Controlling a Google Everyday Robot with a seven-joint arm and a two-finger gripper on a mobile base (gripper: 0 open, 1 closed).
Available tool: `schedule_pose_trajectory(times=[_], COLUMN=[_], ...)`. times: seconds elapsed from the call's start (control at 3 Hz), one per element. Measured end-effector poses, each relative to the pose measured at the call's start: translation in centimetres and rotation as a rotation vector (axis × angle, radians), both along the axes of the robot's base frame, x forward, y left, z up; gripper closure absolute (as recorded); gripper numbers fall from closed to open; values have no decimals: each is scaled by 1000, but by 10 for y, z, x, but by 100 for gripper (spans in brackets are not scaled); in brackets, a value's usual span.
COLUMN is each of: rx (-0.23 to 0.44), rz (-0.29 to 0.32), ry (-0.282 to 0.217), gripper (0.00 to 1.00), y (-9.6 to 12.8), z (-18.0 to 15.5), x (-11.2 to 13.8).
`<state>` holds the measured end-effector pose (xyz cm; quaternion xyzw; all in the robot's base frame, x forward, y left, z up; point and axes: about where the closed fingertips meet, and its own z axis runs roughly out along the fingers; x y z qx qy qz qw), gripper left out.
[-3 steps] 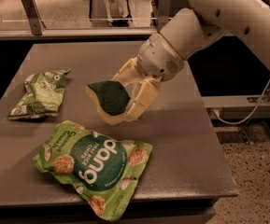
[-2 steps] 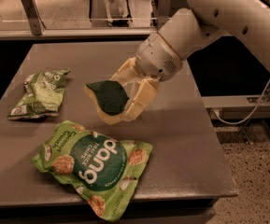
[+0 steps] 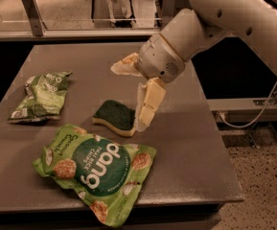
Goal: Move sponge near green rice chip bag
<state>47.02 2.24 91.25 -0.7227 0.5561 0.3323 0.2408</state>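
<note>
1. Here we are: the sponge (image 3: 115,116) lies flat on the counter (image 3: 190,147), green scrub side up, just above the green rice chip bag (image 3: 97,169). It is near the bag, with a thin strip of counter between them. In our judgement the placing looks as good as done.

2. The tool (image 3: 126,98) is spread wide and grips nothing. One finger points down at the sponge's right end, the other sticks out up and to the left. We cannot tell whether the lower finger touches the foam or stands just beside it.

3. First risk: that lower finger. If it is pressed against the foam, a pull-away with any sideways drift could drag the sponge along or tip it on edge.

4. Second risk: a sweep to the left. That would shove the sponge away from the big bag and toward the smaller green-and-white bag (image 3: 42,95), undoing the placement.

5. Third risk: a move toward the front. The finger could push the sponge onto the chip bag. The bag's lower corner sits right at the counter's front edge and seems to hang over it, so a nudge could slide it off.

6. We'd call a straight lift upward the safest exit.
</note>
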Motion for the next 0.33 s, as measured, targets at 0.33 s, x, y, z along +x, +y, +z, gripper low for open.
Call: schedule_pose_trajectory(times=[0.33], rx=[0], rz=[0], ry=[0], gripper=[0], y=[0], z=[0], x=[0])
